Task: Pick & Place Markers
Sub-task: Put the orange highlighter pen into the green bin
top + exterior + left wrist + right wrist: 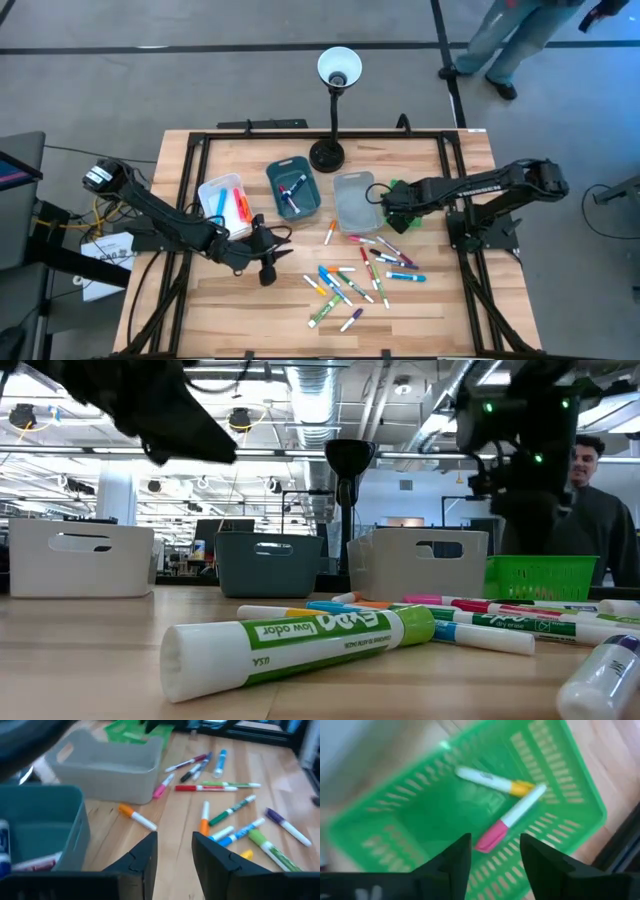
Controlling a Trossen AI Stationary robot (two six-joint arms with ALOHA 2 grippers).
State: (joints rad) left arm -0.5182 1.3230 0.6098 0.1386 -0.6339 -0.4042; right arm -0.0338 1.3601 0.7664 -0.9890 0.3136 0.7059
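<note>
Several markers point(360, 275) in many colours lie loose on the wooden table, right of centre, and a big green one point(300, 640) is nearest the low camera. My right gripper point(495, 852) hangs open over a green basket point(420, 820), pointing steeply down. On the basket's floor lie a pink-capped marker point(512, 817) and a yellow-capped marker point(490, 780), crossing each other, clear of the fingers. My left gripper point(175, 850) is open and holds nothing. It hovers left of the loose markers point(230, 810), near an orange-capped one point(137, 817).
Along the far side stand a white bin point(212, 195) with markers in it, a teal bin point(280, 175) and a grey bin point(355, 210). Behind them is a black desk lamp point(335, 100). A person point(590, 500) stands beyond the table's far right corner.
</note>
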